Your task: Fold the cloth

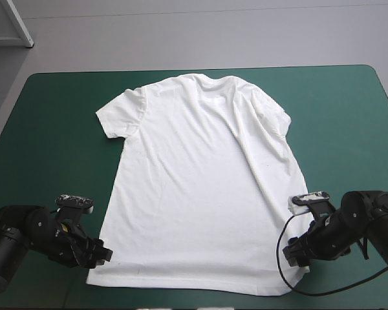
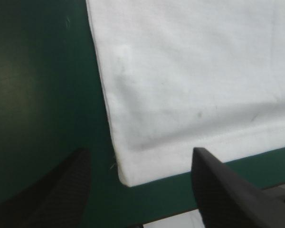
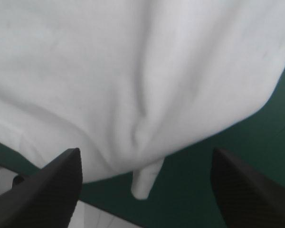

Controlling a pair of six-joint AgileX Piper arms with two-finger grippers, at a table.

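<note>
— What covers the table?
— Teal-green cloth. The T-shirt lies flat at its middle, collar toward the far edge, hem by the near edge.
— The left gripper?
— Fingers wide apart at the hem's left corner, holding nothing.
— The right gripper?
— Wide too, at the right corner; a small rumpled fold lies between its fingers.
</note>
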